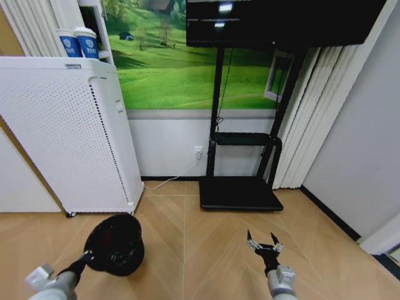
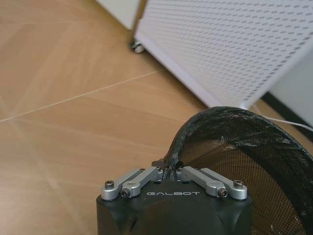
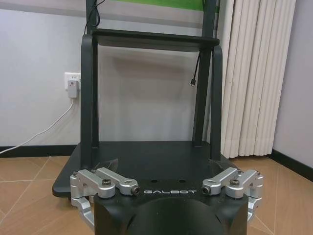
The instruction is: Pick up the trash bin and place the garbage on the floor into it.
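Gripping the rim of the trash bin (image 1: pixel 115 244) with its fingers pinched tight, the left gripper (image 1: pixel 85 255) is holding the black mesh basket above the floor (image 1: pixel 194 237), mouth tipped toward the camera, just in front of the big white perforated cabinet (image 1: pixel 69 131). Off to the right, the right gripper (image 1: pixel 263 245) is hovering with its fingers spread wide and nothing between them, facing the black stand (image 3: pixel 146 98) by the wall.

White perforated cabinet (image 1: pixel 69 131) w/ two paper cups (image 1: pixel 79 42) atop; black TV stand (image 1: pixel 240 169) nearby.
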